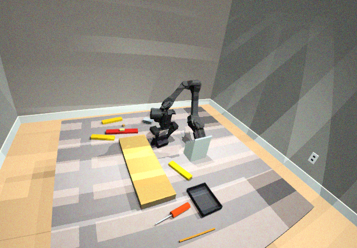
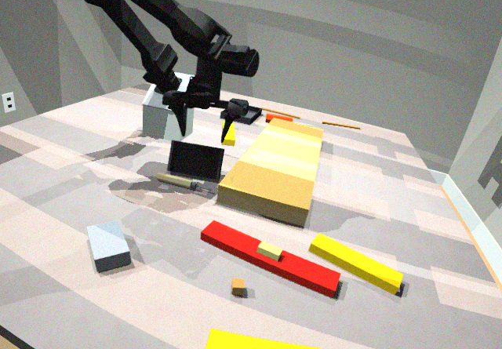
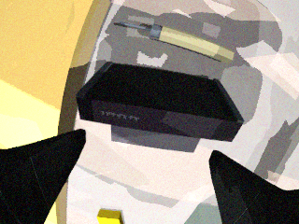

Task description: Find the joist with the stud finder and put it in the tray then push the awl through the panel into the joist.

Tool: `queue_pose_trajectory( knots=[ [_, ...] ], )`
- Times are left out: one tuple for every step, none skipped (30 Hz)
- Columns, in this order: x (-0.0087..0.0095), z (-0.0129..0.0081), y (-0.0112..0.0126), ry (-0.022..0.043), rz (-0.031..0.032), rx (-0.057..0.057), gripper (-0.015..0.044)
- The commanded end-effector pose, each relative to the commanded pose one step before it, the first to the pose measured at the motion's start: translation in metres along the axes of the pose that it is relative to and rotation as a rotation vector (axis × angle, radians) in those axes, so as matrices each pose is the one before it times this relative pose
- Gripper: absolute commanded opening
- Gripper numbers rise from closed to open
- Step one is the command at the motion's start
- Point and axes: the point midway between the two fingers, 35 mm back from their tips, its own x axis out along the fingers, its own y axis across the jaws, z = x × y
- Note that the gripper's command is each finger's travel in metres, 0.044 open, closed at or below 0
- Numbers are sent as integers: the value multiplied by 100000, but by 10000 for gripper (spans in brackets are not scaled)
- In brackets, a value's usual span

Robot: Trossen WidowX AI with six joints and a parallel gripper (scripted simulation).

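The yellow floor panel (image 1: 149,169) (image 2: 283,162) (image 3: 33,47) lies flat on the rug. The black stud finder (image 1: 161,141) (image 2: 195,161) (image 3: 159,95) stands beside its end nearest the exterior camera. The awl (image 2: 175,179) (image 3: 196,43), with a cream handle and thin metal shaft, lies just beyond the stud finder in the wrist view, tip toward the panel; it is not made out in the top view. My gripper (image 1: 162,136) (image 2: 203,138) (image 3: 149,147) is open and empty, pointing down just above the stud finder. The black tray (image 1: 204,199) (image 2: 243,117) holds nothing.
A pale box (image 1: 198,150) (image 2: 154,121) stands by the arm's base. A yellow bar (image 1: 180,170) lies between panel and box. An orange screwdriver (image 1: 181,209) and pencil (image 1: 197,235) lie near the tray. A red bar (image 2: 243,246), yellow bars and a blue-grey block (image 2: 108,244) lie behind.
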Motion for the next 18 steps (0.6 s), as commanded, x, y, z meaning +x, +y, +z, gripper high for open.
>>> queue_pose_trajectory(
  knots=[
    [172, -169, -340, -226, -1511, -1940, 440],
    [-2, -25, -7, 1, 0, -1, 440],
    [-7, -74, -21, 3, -1, -3, 440],
    [-11, -122, -36, 4, -2, -4, 440],
    [-11, -121, -37, 2, -2, -5, 440],
    [-7, -72, -22, 0, -1, -3, 440],
    [-2, -24, -8, 0, 0, -1, 440],
    [27, -5, 4, 10, -1, 2, 440],
    [81, -15, 12, 29, -3, 5, 440],
    [135, -24, 20, 46, -4, 8, 440],
    [162, -27, 22, 52, -5, 9, 440],
    [162, -26, 20, 48, -4, 9, 440],
    [161, -25, 19, 44, -3, 8, 440],
    [161, -24, 17, 39, -3, 7, 440],
    [161, -23, 16, 35, -2, 7, 440],
    [161, -22, 14, 31, -1, 6, 440],
    [160, -21, 12, 27, -1, 6, 440],
    [159, -27, 4, 84, -5, 68, 440]
  ],
)
